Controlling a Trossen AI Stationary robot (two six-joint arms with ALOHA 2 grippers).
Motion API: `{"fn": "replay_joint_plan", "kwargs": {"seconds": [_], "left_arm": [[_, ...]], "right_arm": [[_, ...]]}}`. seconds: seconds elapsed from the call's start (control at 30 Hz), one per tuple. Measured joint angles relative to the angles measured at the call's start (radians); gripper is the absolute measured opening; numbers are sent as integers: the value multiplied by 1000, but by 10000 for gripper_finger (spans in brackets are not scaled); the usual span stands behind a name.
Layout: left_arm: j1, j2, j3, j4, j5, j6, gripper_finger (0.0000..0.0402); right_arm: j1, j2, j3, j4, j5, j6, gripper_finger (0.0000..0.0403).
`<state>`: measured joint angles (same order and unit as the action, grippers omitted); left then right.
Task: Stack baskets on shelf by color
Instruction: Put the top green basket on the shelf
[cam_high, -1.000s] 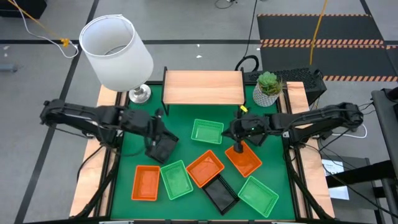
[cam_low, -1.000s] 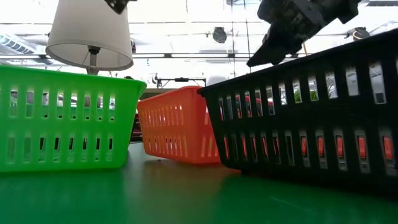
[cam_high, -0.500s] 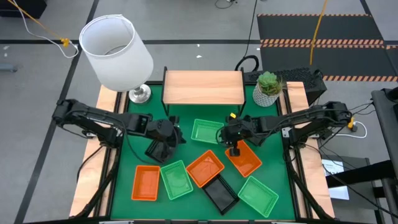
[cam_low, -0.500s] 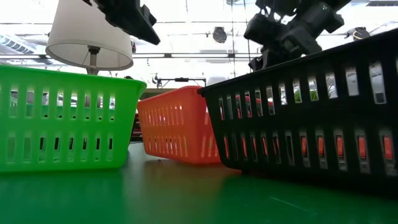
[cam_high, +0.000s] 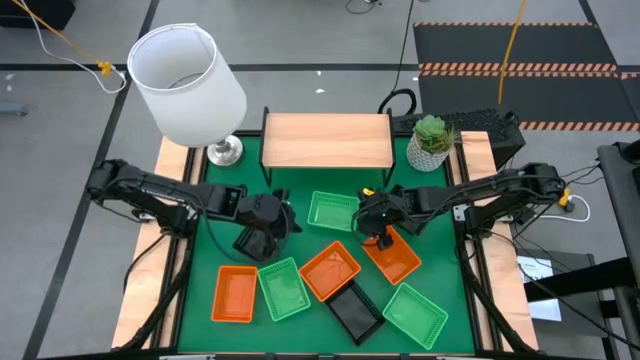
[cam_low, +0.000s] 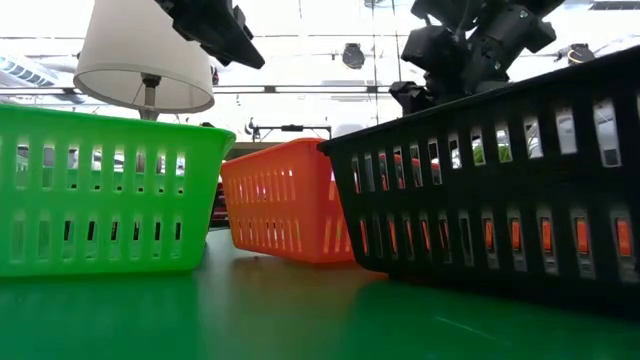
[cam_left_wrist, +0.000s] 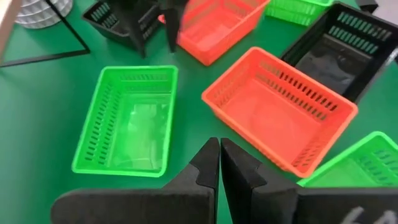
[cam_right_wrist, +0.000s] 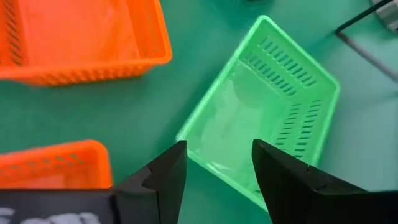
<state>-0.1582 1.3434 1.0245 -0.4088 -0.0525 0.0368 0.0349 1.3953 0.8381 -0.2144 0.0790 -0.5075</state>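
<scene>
Shelf (cam_high: 328, 139) bare, baskets all on worktop (cam_high: 300, 215). Right gripper (cam_right_wrist: 214, 163) fingers spread, empty, above green basket (cam_right_wrist: 264, 109); left gripper (cam_left_wrist: 219, 163) pinched shut, empty.

I see the shelf (cam_high: 328, 139) top bare from end to end, open from above. A strip of green worktop (cam_high: 300, 182) lies free between its legs and the nearest green basket (cam_high: 332, 211). The lamp (cam_high: 187, 84) crowds the shelf's left end, and the potted plant (cam_high: 431, 141) its right. My left gripper (cam_high: 270, 222) and right gripper (cam_high: 372, 222) flank that green basket closely. The front half is packed: orange basket (cam_high: 236, 293), green (cam_high: 284, 288), orange (cam_high: 329, 270), black (cam_high: 355, 311), green (cam_high: 414, 314), leaving narrow gaps.
</scene>
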Motion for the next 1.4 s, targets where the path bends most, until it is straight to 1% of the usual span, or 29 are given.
{"fn": "replay_joint_plan", "kwargs": {"seconds": [0.1,0.37,0.5,0.73,0.87,1.07,1.2,1.3,1.4], "left_arm": [[-15,0,0,1,1,-2,19],[-55,0,0,-1,-1,-12,19],[-65,0,0,0,-1,-12,19],[-67,0,0,1,-1,-5,19],[-67,0,0,3,-2,2,19],[-67,0,0,35,-2,3,19],[-67,0,0,60,-2,3,19],[-67,0,0,68,-2,2,19],[-67,0,0,70,-2,2,19]], "right_arm": [[0,25,-3,18,29,-52,178],[0,140,-4,83,32,-115,178],[3,159,1,97,56,-114,178],[7,158,2,111,59,-109,176],[6,158,2,114,57,-129,154],[6,158,2,117,54,-185,97],[6,158,2,127,53,-205,67],[6,158,2,129,52,-219,57],[6,158,2,129,52,-219,59]]}}
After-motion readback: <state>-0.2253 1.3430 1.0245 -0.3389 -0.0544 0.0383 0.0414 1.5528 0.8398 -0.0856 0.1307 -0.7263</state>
